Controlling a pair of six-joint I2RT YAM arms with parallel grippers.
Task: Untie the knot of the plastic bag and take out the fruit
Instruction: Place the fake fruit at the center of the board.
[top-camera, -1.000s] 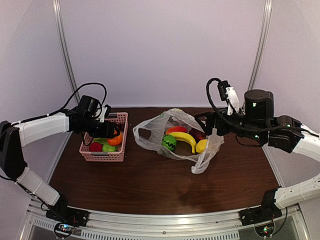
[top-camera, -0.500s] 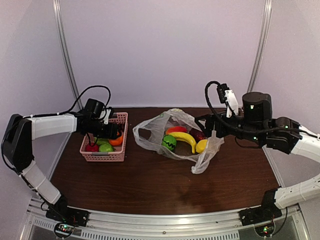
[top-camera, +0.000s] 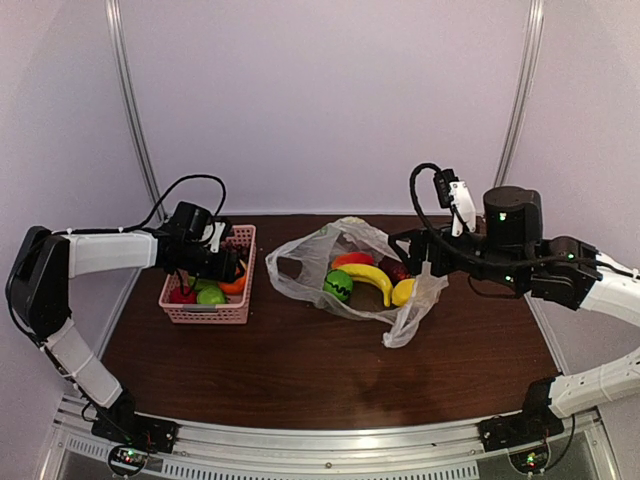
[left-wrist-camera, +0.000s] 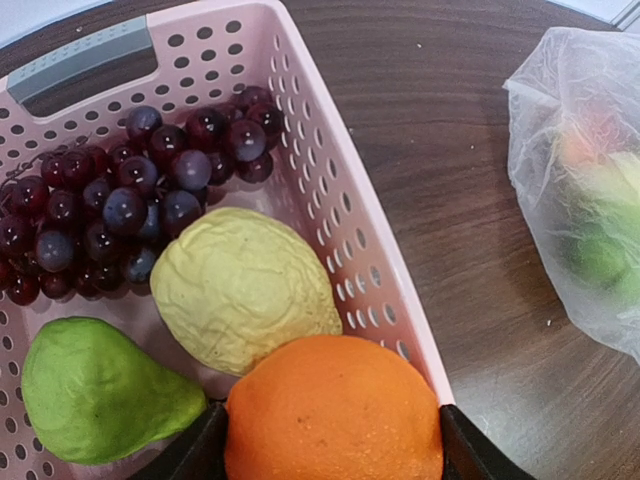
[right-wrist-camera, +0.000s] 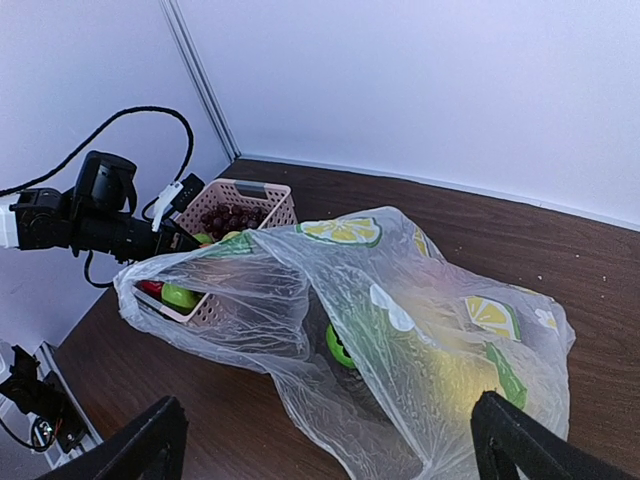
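Above pink slotted basket, left claw clasps round orange.

A pink slotted basket stands on a dark wooden table. Inside, a bunch of dark purple grapes lies toward its grey handle, next to 2 light green fruits: a wrinkled pale fruit and a smooth greener fruit.

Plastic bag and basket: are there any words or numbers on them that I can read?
None can be read anywhere.
The plastic bag shows only printed lemon slices and green leaves, no letters.
The pink basket and its grey handle are plain, with no label.
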